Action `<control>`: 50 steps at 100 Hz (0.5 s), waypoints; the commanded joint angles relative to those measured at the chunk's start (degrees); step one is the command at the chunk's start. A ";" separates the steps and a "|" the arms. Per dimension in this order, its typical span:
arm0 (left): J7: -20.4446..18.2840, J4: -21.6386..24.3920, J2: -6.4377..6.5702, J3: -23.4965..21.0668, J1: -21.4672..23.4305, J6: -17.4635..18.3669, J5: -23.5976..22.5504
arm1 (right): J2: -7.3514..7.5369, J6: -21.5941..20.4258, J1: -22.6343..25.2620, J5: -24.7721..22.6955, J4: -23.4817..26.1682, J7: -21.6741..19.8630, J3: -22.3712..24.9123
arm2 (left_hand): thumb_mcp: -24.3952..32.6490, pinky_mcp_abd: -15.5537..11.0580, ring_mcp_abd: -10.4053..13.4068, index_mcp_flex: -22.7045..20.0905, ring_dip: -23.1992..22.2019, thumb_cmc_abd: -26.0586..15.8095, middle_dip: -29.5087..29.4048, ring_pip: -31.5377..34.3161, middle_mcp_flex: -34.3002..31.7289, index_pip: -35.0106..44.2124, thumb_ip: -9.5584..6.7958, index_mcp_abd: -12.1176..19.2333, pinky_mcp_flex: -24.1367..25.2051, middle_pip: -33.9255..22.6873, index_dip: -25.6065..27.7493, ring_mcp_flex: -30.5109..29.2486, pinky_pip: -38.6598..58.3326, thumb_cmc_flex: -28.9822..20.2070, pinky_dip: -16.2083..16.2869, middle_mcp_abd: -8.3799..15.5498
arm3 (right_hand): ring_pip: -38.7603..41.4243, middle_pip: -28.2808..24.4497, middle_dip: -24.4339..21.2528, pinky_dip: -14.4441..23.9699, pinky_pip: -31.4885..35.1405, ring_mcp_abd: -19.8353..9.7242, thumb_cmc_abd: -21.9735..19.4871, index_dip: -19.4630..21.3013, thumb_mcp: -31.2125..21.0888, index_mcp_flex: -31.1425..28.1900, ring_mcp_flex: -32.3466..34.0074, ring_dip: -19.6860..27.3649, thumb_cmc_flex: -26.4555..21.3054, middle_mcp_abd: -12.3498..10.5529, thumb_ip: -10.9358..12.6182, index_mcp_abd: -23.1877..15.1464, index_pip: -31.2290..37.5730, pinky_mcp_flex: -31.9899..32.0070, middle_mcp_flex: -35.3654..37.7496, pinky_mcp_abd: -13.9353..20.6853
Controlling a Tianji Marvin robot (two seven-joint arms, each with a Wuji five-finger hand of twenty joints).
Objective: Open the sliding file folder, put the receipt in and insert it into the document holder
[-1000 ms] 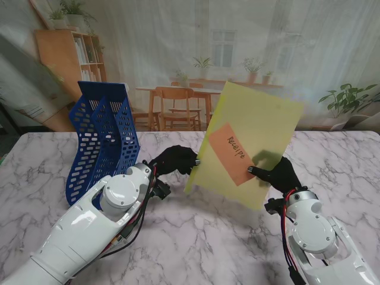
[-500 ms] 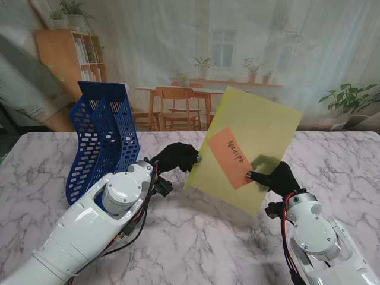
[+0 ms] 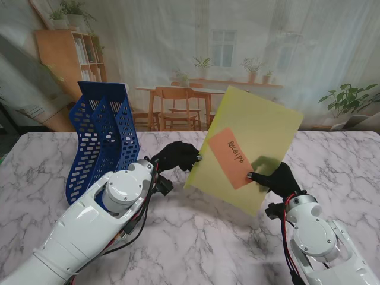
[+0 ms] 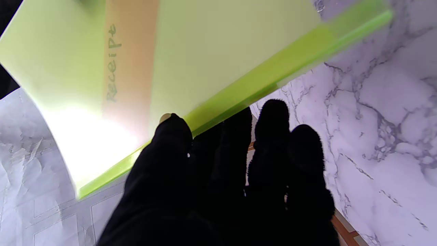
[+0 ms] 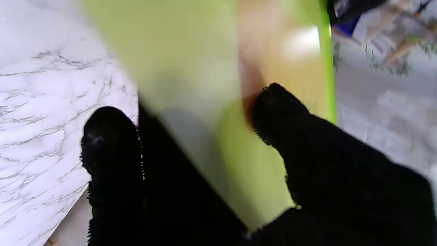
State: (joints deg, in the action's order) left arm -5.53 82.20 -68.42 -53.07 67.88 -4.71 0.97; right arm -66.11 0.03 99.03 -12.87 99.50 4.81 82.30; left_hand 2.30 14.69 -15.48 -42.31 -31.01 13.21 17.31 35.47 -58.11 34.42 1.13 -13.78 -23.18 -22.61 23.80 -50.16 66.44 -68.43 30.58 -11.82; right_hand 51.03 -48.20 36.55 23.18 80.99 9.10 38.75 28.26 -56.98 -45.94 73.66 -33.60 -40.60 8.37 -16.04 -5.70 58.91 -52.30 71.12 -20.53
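Our right hand [image 3: 279,178] pinches the yellow folder [image 3: 249,148] at its near edge, thumb on the front; our left hand [image 3: 176,158] is open at its left edge. The folder is in the air, the orange receipt [image 3: 231,157], marked "Receipt", inside. Next we judge insertion into the blue holder [image 3: 104,139], well left: swing the folder across and align it.
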 commanded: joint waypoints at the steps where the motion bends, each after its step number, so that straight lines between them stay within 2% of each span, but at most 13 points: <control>1: -1.29 0.10 -0.30 0.02 -0.11 -0.32 0.37 | -1.00 -0.22 0.28 1.22 -0.45 1.87 -0.26 | -0.49 -1.03 -3.00 -0.05 -0.58 -2.32 0.95 1.16 0.20 -3.31 -1.08 1.56 0.81 0.01 0.50 0.99 2.34 0.41 1.38 -1.12 | 2.55 -2.28 0.79 1.05 1.67 -1.44 -0.66 3.48 -6.54 -4.05 1.12 -0.49 -5.90 0.52 2.05 -6.34 4.74 -1.43 0.83 -0.17; 10: -2.26 -0.07 -0.01 -0.01 0.08 -0.27 0.34 | -1.45 -1.37 0.14 2.46 -0.68 3.40 -0.29 | -0.67 -0.92 -3.37 1.57 -0.63 -2.34 0.59 -0.31 3.27 -9.74 -0.96 1.17 2.69 1.42 1.10 3.28 1.00 4.64 1.42 -1.57 | 2.34 -2.35 0.80 1.02 1.60 -1.88 -0.98 3.66 -6.25 -3.83 1.18 -0.38 -5.89 0.22 2.05 -6.60 4.78 -1.49 0.72 0.17; 19: -2.99 -0.36 0.19 -0.07 0.26 -0.04 0.42 | -1.71 -1.88 0.13 3.44 -0.51 4.15 -0.28 | -2.13 -1.03 -3.62 4.92 -0.35 -2.10 -0.21 -2.47 8.65 -15.66 -0.96 1.03 5.18 3.74 -1.42 6.48 -1.25 9.45 0.92 -2.43 | 2.26 -2.44 0.81 0.99 1.53 -1.93 -1.14 3.76 -6.10 -3.70 1.22 -0.34 -5.92 0.12 2.09 -6.64 4.86 -1.53 0.60 0.31; 27: -3.54 -0.93 0.36 -0.07 0.26 0.26 0.26 | -1.85 -2.30 0.16 4.59 -0.11 4.31 -0.08 | -2.69 -1.16 -3.81 9.62 0.37 -0.51 -1.88 -5.36 16.79 -19.82 -0.90 2.11 7.91 7.29 -3.15 10.68 -4.21 12.69 0.04 -2.77 | 2.26 -2.50 0.80 0.97 1.46 -1.94 -1.18 3.77 -6.06 -3.64 1.23 -0.34 -5.97 0.27 2.14 -6.64 4.89 -1.57 0.55 0.28; 50: -3.15 -2.73 0.34 -0.35 0.85 0.78 -0.49 | -1.94 -3.67 0.84 6.73 1.59 4.13 1.06 | -2.79 -2.02 -3.24 15.66 2.12 0.72 -5.56 -11.50 33.41 -24.81 -0.66 3.43 13.40 13.14 -4.22 20.57 -10.74 16.24 -1.43 -2.44 | 2.24 -2.69 0.78 0.97 1.41 -2.08 -1.40 3.85 -5.90 -3.45 1.24 -0.34 -5.98 0.14 2.16 -6.72 4.98 -1.60 0.47 0.37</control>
State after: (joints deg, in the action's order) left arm -8.14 80.58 -68.21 -53.46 68.28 -4.07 0.81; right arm -67.91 -3.32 99.46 -6.59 100.15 9.02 83.04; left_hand 0.93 14.73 -18.81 -28.68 -29.63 12.76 12.86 25.91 -28.33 11.18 1.11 -12.03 -10.84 -10.84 20.62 -31.53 56.93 -53.85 30.13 -14.73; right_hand 51.03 -48.23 36.58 23.52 81.01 9.10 38.78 28.73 -57.80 -46.48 73.66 -33.61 -40.66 8.38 -16.04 -4.93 58.91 -52.30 71.12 -20.54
